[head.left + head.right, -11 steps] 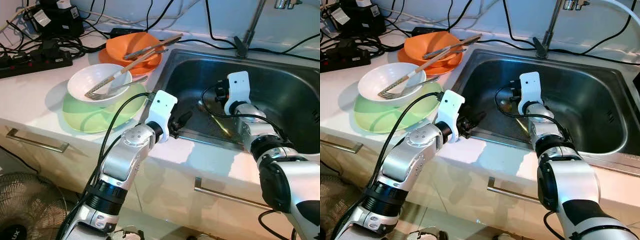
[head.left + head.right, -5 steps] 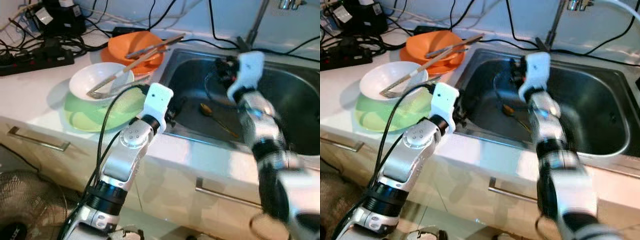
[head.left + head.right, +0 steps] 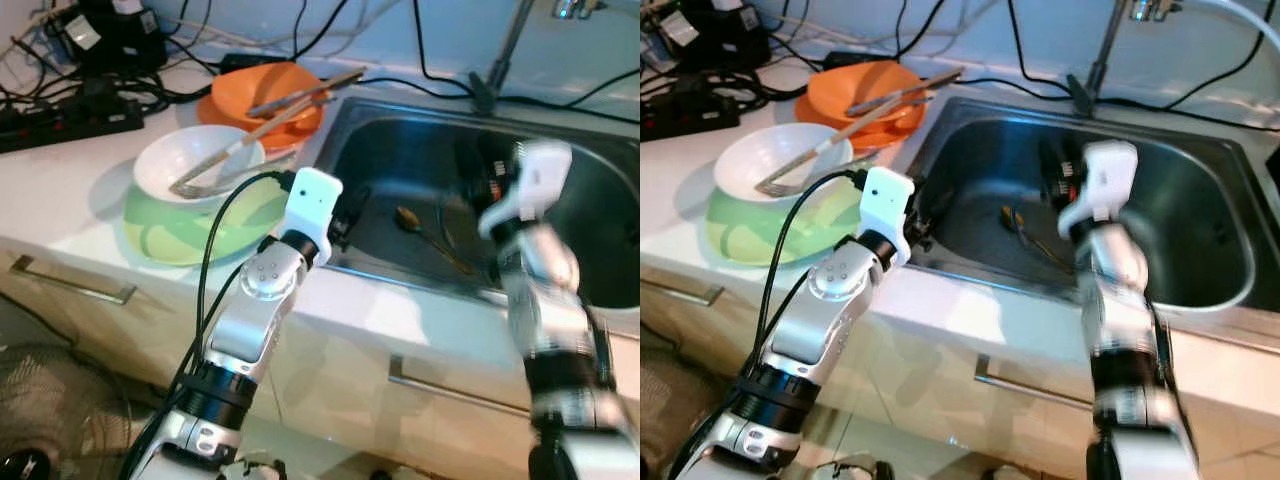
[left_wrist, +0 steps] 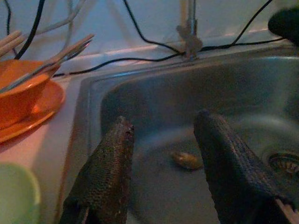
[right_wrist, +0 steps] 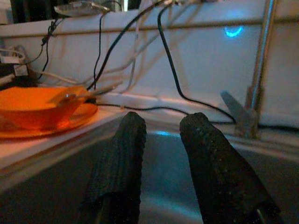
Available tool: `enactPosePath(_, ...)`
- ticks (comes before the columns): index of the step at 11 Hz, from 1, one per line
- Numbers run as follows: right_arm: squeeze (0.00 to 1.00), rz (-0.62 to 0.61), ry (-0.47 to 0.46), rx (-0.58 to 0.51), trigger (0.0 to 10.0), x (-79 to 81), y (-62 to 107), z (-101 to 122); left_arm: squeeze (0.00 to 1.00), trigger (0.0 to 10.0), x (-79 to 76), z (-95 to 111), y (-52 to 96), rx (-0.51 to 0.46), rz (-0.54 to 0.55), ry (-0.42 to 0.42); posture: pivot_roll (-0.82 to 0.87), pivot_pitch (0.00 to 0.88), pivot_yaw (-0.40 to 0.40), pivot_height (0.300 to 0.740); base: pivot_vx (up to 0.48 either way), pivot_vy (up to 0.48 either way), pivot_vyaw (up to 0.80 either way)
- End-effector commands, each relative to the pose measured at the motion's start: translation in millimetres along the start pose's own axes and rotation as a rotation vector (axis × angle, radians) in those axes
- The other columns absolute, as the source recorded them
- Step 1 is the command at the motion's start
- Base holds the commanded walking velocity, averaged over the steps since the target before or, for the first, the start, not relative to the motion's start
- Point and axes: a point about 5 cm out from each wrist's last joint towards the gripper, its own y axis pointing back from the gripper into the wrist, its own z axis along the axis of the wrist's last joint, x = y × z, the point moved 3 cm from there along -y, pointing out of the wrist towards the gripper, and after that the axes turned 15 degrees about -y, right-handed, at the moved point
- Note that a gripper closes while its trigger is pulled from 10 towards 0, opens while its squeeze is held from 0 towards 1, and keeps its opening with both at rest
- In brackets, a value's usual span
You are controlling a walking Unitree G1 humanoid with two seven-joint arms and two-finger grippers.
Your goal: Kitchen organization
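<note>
The left gripper (image 4: 161, 175) hangs at the sink's near-left rim, its two black fingers spread apart with nothing between them, aimed into the steel sink (image 3: 600, 215). Past the fingers one spoon (image 3: 428, 236) lies flat on the sink floor, well apart from both grippers; its bowl lies toward the left wall and its handle runs away to the right and toward the front wall, so the long axis lies on a slant across the basin. Nothing rests on it. The right gripper (image 5: 163, 158) is raised above the middle of the basin, fingers parted and empty, facing the back wall; its arm is blurred in the head views.

On the white counter (image 3: 60, 190) left of the sink stands a pale green plate (image 3: 160, 235) carrying one white bowl (image 3: 160, 165), with a fork (image 3: 215, 167) across it. Behind sits an orange bowl (image 3: 235, 92) on an orange plate, holding about three long utensils (image 3: 305, 92). A tap stem (image 3: 500, 60) rises at the back rim. Black cables (image 3: 120, 90) and a power strip (image 3: 70, 122) crowd the counter's far left corner.
</note>
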Motion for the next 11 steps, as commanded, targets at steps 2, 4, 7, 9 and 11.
enactPosePath(2,0.0,0.019,-0.042,0.014,10.0,13.0,9.8,-9.6,0.0,10.0,1.7,-2.6,0.5,0.0,0.014,-0.018,0.06,0.072,-0.002,0.74,0.0,0.0,0.0)
enactPosePath(4,0.0,0.011,-0.105,0.04,10.0,25.4,12.9,-21.2,0.0,10.0,7.0,-0.6,0.8,-0.025,0.045,-0.063,0.06,0.071,0.002,0.74,0.0,0.0,0.0)
enactPosePath(7,0.0,0.003,-0.174,0.087,10.0,42.1,12.7,-43.4,0.0,10.0,26.1,23.8,-0.6,-0.078,0.128,-0.405,0.09,0.069,0.002,0.74,0.0,0.0,0.0)
enactPosePath(9,0.0,0.008,-0.189,0.094,10.0,46.6,11.2,-46.6,0.0,10.0,46.4,50.8,-5.1,-0.123,0.189,-0.636,0.1,0.07,0.002,0.74,0.0,0.0,0.0)
enactPosePath(11,0.0,0.001,-0.195,0.1,10.0,46.1,10.0,-48.4,0.0,10.0,50.1,65.5,-4.2,-0.146,0.213,-0.788,0.1,0.075,0.003,0.74,0.0,0.0,0.0)
